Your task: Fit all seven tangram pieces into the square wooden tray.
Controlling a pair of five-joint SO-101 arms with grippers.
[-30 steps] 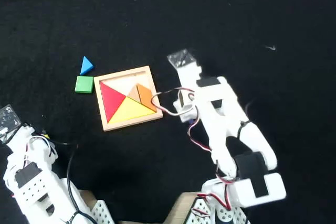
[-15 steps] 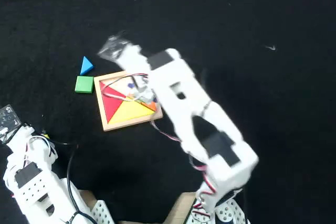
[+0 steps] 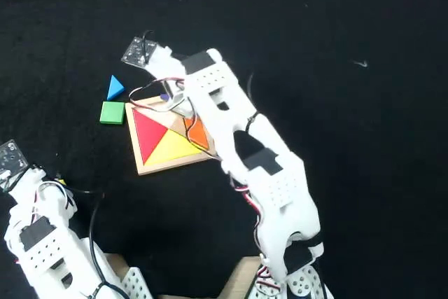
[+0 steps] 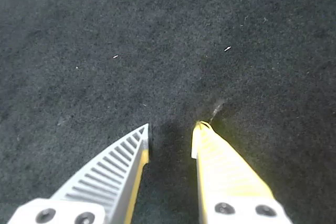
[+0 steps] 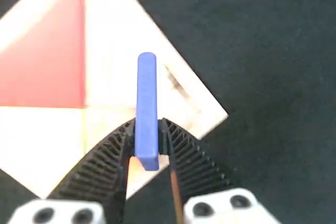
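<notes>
The right gripper (image 5: 147,125) hangs above the wooden tray (image 5: 118,40), clamped on a flat blue piece (image 5: 147,85) that it carries on edge, thin side toward the wrist camera. From the high view, the arm stretches from 6 o'clock on the black counter (image 3: 350,138) to the 12 o'clock side of the tray, where bare wood remains. A red triangle (image 3: 148,136), a yellow triangle (image 3: 175,148) and an orange piece (image 3: 199,132) already lie in the tray. A small blue triangle (image 3: 115,88) and a green square (image 3: 112,113) wait on the counter just off the tray's 10 o'clock corner, close together. The left gripper (image 4: 170,132), parked at about 7 o'clock and well apart from the tray, has its jaws open over bare counter.

The likeliest trouble is the blue piece's stance. Let go on edge, it could topple either way and end up across the rim or on top of the red triangle rather than flat in the gap. Laying it down may need a wrist turn, and a slight misalignment could wedge a corner against a seated piece. Pressing down then could shove the tray, which looks unfixed, or lift pieces already placed.
</notes>
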